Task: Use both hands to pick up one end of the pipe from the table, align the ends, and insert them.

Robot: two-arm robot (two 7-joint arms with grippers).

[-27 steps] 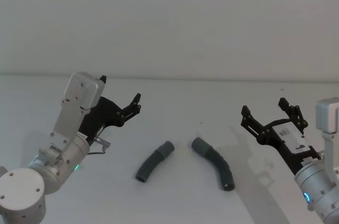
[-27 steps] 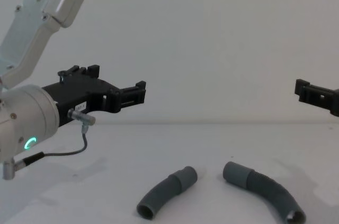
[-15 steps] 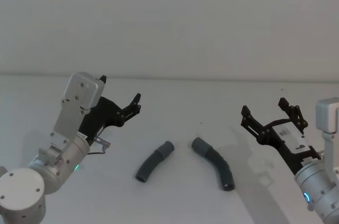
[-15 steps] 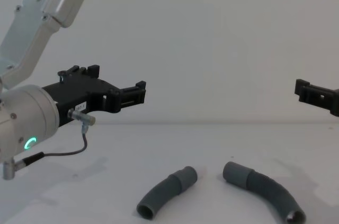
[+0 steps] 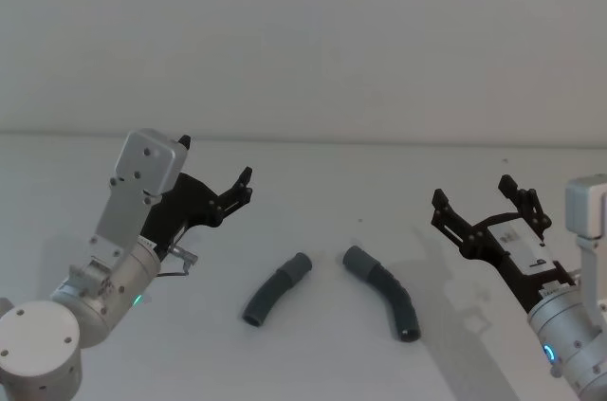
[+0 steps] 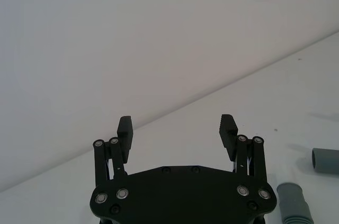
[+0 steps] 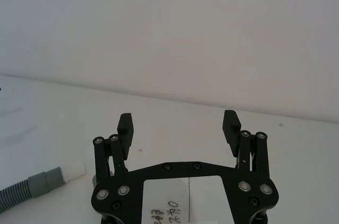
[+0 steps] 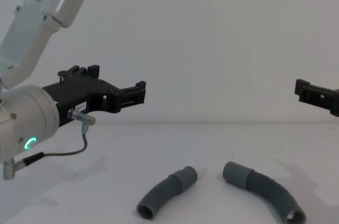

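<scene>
Two curved dark grey ribbed pipe pieces lie on the white table (image 5: 322, 183), their near ends a small gap apart. The left piece (image 5: 276, 288) (image 8: 166, 193) and the right piece (image 5: 383, 302) (image 8: 263, 189) both rest flat. My left gripper (image 5: 216, 160) (image 8: 117, 80) (image 6: 176, 123) hovers open and empty, up and to the left of the left piece. Open and empty too, my right gripper (image 5: 472, 191) (image 7: 177, 119) hangs to the right of the right piece. The right wrist view shows a grey cuff (image 7: 45, 181) with a white spigot (image 7: 74, 172).
A plain pale wall rises behind the table's far edge (image 5: 379, 143). Two pipe ends (image 6: 325, 159) (image 6: 294, 199) appear off to the side of the left gripper in the left wrist view. The table around the pieces is bare white surface.
</scene>
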